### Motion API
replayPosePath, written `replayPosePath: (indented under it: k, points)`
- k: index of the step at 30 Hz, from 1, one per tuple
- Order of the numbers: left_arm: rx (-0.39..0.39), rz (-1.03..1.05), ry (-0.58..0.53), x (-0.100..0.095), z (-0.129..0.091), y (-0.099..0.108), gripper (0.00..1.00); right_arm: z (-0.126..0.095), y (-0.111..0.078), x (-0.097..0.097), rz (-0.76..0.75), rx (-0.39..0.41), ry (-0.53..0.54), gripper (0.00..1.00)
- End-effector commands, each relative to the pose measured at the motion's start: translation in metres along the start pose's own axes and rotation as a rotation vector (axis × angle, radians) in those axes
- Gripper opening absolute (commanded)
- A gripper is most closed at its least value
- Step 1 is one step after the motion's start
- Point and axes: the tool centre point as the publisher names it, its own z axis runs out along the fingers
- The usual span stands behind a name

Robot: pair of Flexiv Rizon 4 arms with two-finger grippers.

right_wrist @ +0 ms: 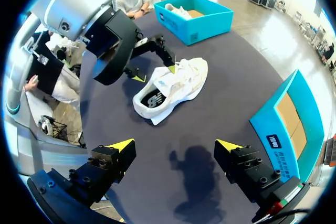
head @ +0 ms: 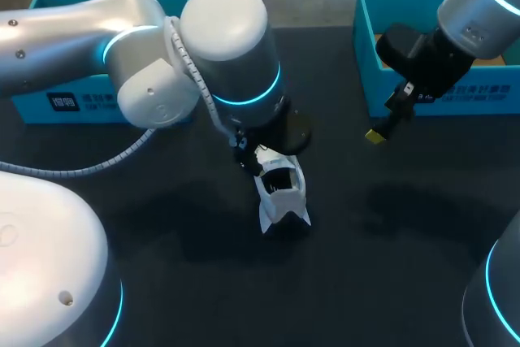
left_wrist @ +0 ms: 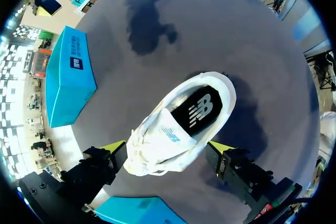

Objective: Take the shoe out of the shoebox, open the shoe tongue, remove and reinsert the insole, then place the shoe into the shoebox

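The shoe (head: pixel 282 193) is white, its insole (left_wrist: pixel 198 111) black with a white logo. The 2 boxes, the left shoebox (head: pixel 73 103) and the right shoebox (head: pixel 439 99), are turquoise with dark label patches. The bench (head: pixel 390 225) is dark grey. The left claw (left_wrist: pixel 167 148) and the right claw (right_wrist: pixel 176 144) are black with yellow tips.

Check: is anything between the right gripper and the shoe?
Nothing visible: only bare table lies between the right gripper and the shoe. The left gripper straddles the shoe's laced front, fingers open.
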Motion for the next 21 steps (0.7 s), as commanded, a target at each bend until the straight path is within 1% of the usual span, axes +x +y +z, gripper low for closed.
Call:
replayPosePath:
  k: [1, 3, 6, 11, 15, 18, 20, 21]
  points:
    - [0.047, -0.052, 0.021, -0.002, -0.007, 0.001, 1.00, 0.001, 0.000, 0.000, 0.001, 0.002, 0.001, 1.00]
    - [0.096, -0.099, 0.022, -0.003, -0.014, -0.002, 1.00, 0.001, 0.000, 0.000, 0.001, 0.002, 0.001, 1.00]
    - [0.134, -0.153, 0.041, -0.003, -0.023, -0.007, 1.00, 0.001, 0.000, 0.000, 0.001, 0.002, 0.001, 1.00]
    - [0.151, -0.281, 0.115, 0.008, -0.030, -0.009, 1.00, 0.001, 0.000, 0.000, 0.001, 0.002, 0.001, 1.00]
    - [0.116, -0.366, 0.188, 0.019, -0.034, -0.014, 1.00, 0.001, 0.000, 0.000, 0.001, 0.002, 0.001, 1.00]
    - [0.111, -0.418, 0.221, 0.028, -0.038, -0.021, 1.00, 0.001, 0.000, 0.000, 0.001, 0.002, 0.001, 1.00]
    - [0.101, -0.443, 0.218, 0.033, -0.039, -0.026, 1.00, 0.001, 0.000, 0.000, 0.001, 0.002, 0.001, 1.00]
    - [0.082, -0.460, 0.208, 0.036, -0.040, -0.028, 1.00, 0.001, 0.000, 0.000, 0.001, 0.002, 0.001, 1.00]
